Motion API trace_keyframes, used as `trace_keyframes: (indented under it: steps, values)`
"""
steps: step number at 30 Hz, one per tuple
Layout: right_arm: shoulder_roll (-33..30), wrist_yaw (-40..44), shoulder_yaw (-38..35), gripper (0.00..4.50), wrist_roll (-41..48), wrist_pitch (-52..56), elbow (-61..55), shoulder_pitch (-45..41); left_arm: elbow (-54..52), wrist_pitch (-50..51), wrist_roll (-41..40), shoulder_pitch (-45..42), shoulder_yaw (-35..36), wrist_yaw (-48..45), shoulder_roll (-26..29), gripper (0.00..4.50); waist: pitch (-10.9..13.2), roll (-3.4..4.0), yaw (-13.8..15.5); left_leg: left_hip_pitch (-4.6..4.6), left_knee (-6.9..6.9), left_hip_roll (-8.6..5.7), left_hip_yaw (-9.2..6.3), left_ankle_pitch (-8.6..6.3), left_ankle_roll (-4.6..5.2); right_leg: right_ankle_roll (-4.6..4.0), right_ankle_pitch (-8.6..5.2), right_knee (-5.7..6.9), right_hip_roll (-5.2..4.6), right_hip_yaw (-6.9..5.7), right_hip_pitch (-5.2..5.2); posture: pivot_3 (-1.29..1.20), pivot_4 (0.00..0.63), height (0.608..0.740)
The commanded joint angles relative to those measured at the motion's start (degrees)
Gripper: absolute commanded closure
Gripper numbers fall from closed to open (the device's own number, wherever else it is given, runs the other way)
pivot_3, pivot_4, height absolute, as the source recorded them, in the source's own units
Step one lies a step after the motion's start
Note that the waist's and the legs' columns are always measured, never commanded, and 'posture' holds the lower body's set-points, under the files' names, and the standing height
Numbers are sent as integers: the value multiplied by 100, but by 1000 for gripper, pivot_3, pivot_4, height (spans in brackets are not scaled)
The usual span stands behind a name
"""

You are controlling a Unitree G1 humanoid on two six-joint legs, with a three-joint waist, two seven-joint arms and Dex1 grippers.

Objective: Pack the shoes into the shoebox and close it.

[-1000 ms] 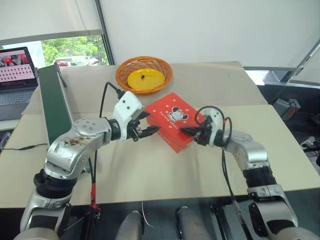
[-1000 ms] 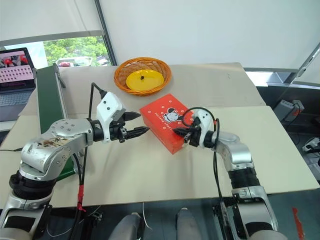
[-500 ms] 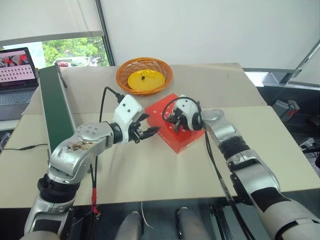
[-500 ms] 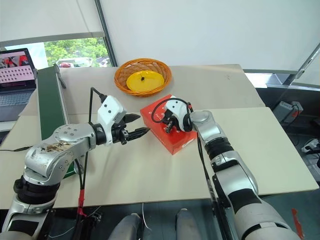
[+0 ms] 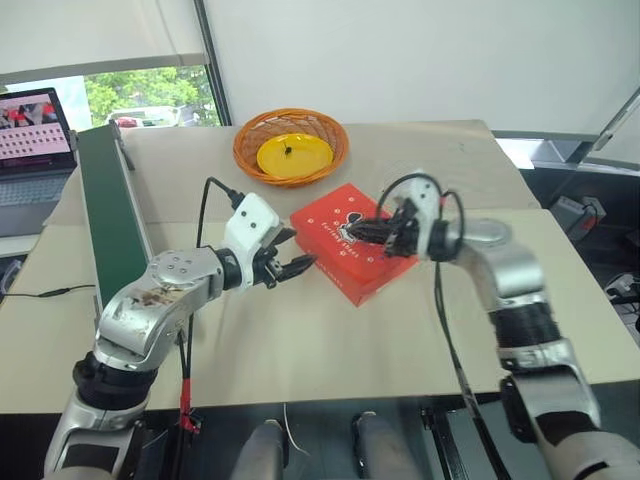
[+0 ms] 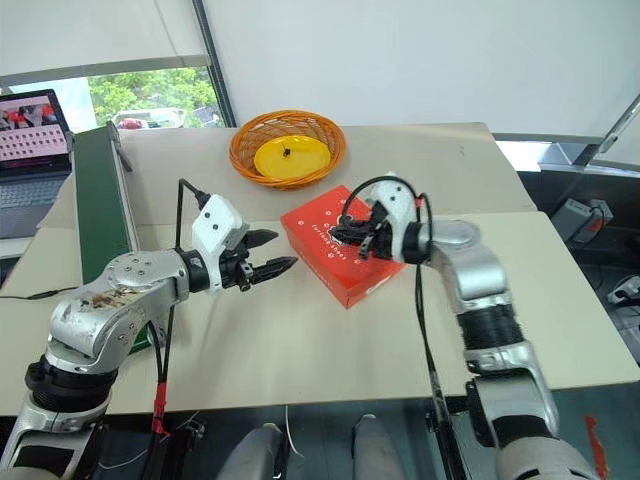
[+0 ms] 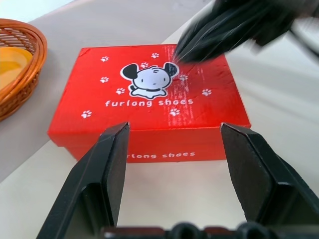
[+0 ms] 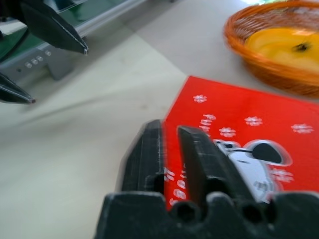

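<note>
Right fingers (image 5: 372, 232) swung back over shut shoebox (image 5: 350, 258), narrowly parted; left fingers (image 5: 292, 262) wide.

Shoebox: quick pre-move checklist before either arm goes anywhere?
1. shoebox lid down flat: ok.
2. Shoes inside: cannot tell, lid hides them.
3. left gripper open, short of the box, holding nothing: ok.
4. right gripper over the lid, holding nothing: ok; touching the lid or not: cannot tell.
5. wicker basket apart from the box: ok.

Glossy red cardboard shoebox (image 7: 149, 107), woven wicker basket (image 5: 290, 147), matt tabletop (image 5: 330, 340).
</note>
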Motion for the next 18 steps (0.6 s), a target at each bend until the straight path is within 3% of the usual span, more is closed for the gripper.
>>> trace_keyframes:
  steps: [1,7,13,18]
  values:
    - [-495,284,-92,2048,414,561,-1086,346,86,-449,-20,19,95,-464,143,1393,1,0,27,-1,0,0,1,0,0,0,0,0,-1,0,0,0,150,740]
    - [-1247,411,-440,9,960,1244,-2111,777,74,-720,-184,224,217,-1027,362,1393,1,-1,30,-4,6,1,3,0,1,1,-1,-4,-2,-2,2,0,150,740]
    - [-1670,243,-756,9,1235,1674,-2364,979,127,-888,-65,164,229,-1140,441,1393,2,-2,48,-4,10,0,3,0,1,2,-2,-4,-2,-5,7,0,150,740]
    - [-1721,-85,-610,9,882,1274,-2015,881,366,-1115,240,-32,133,-1121,493,1393,2,-3,47,-4,10,3,4,0,1,2,-2,-4,0,-5,6,0,150,740]
